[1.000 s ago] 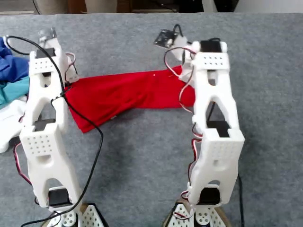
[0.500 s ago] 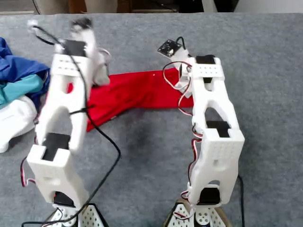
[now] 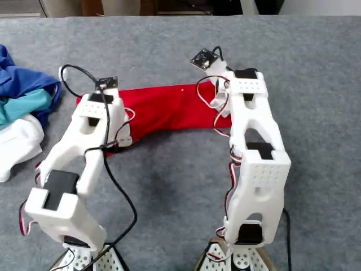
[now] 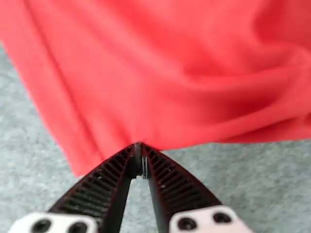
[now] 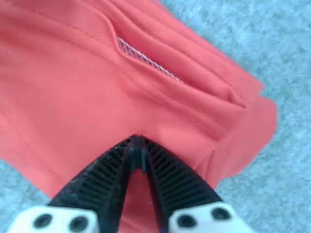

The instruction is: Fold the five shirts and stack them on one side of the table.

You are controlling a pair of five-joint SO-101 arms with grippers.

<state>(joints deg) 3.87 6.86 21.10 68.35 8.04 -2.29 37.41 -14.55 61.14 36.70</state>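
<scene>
- Grey fabric-covered table (image 3: 316, 84) carries everything; at its left edge lies a loose heap of a blue shirt (image 3: 22, 82), a teal shirt (image 3: 25, 104) and a white shirt (image 3: 17, 141), none of them folded.
- The left gripper (image 4: 139, 162) sits at the near left corner of the red shirt (image 3: 163, 107), fingers clenched with their empty tips resting on the hem.
- The red shirt lies mid-table as a long band, its long axis running left to right, with its left end near the heap.
- The right gripper (image 5: 137, 158) is at the band's right end, fingers closed on the cloth.
- With one gripper at each end of the long axis, the next fold probably carries one end over the other; the left arm is nearer the heap.
</scene>
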